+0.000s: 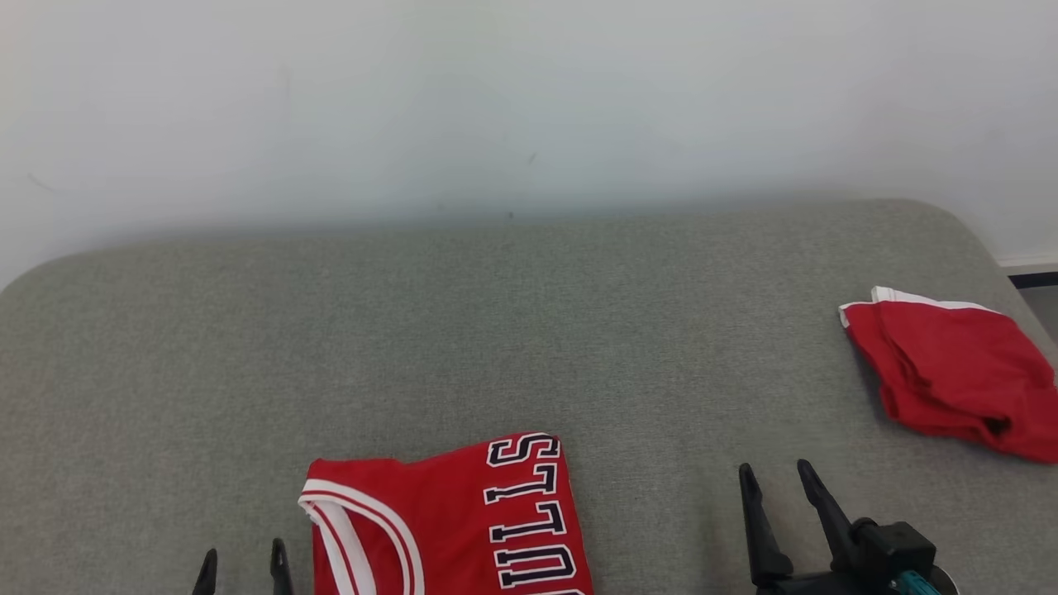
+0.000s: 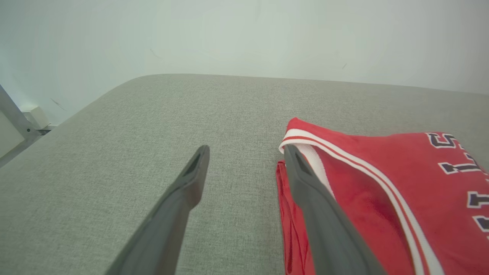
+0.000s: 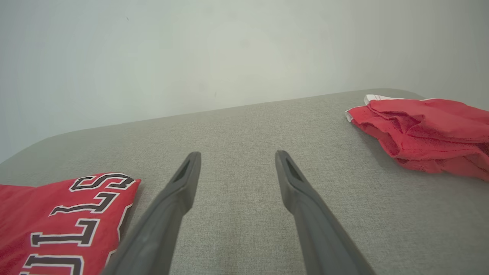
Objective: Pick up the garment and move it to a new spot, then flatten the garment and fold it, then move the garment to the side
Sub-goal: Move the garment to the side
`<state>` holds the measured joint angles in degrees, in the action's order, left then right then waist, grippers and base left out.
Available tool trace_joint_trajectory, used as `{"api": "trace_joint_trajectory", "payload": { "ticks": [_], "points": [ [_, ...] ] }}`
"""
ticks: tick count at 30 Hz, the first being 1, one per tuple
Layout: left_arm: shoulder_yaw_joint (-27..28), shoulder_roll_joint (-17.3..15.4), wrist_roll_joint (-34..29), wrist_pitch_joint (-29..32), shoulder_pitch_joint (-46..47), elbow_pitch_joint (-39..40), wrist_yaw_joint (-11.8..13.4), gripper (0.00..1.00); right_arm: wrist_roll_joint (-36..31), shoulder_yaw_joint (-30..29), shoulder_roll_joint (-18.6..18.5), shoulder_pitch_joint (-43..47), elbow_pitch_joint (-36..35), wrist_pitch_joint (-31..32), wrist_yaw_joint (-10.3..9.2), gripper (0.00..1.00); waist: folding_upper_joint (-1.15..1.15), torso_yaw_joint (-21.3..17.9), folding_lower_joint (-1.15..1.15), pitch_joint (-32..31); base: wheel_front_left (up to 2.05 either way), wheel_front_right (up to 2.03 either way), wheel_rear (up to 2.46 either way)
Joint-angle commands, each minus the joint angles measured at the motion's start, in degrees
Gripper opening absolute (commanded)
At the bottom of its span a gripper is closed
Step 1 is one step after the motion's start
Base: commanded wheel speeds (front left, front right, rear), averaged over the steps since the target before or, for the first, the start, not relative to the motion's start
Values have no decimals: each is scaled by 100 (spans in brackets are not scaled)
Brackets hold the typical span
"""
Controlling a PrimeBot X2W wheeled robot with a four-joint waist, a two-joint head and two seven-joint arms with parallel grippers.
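Note:
A folded red jersey [image 1: 450, 521] with white trim and dark letters lies flat at the near middle of the grey surface [image 1: 496, 330]. My left gripper [image 1: 244, 560] is open just left of the jersey's trimmed edge; in the left wrist view its right finger [image 2: 317, 198] overlaps the jersey [image 2: 382, 198], nothing between the fingers. My right gripper [image 1: 777, 483] stands open over bare fabric to the right of the jersey [image 3: 65, 221], holding nothing. In the right wrist view the gripper [image 3: 237, 160] points at the wall.
A second red garment [image 1: 950, 368] with a white band lies crumpled at the right edge of the surface, also seen as the crumpled garment [image 3: 424, 133]. A pale wall [image 1: 529, 99] rises right behind. A metal frame [image 2: 15, 126] stands off the left edge.

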<state>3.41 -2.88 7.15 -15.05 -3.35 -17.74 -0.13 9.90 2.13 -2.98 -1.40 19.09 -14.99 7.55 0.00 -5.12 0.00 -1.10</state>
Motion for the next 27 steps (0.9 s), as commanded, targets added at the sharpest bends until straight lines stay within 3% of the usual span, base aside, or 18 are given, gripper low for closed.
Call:
{"api": "trace_joint_trajectory", "payload": {
  "ticks": [1, 15, 24, 27],
  "points": [
    [-25, -1, -18, -17, 55, -16, -47, 100, -52, 42, 12, -79, -31, -23, -14, 100, 0, 84, 0, 79, 0, 0, 0],
    [-427, -11, -294, -17, 417, -53, -642, 100, 104, 896, 11, -671, 431, -22, -14, 100, 0, 818, 0, 542, 0, 0, 0],
    [-741, -118, -148, -17, 551, -4, -727, 100, 367, 1190, 10, -1028, 1276, -23, -14, 100, 0, 1231, 0, 748, 0, 0, 0],
    [-1010, -207, 3, -17, 603, 26, -733, 100, 779, 1455, 11, -1159, 1782, -23, -14, 100, 0, 1404, 0, 857, 0, 0, 0]
  ]
}}
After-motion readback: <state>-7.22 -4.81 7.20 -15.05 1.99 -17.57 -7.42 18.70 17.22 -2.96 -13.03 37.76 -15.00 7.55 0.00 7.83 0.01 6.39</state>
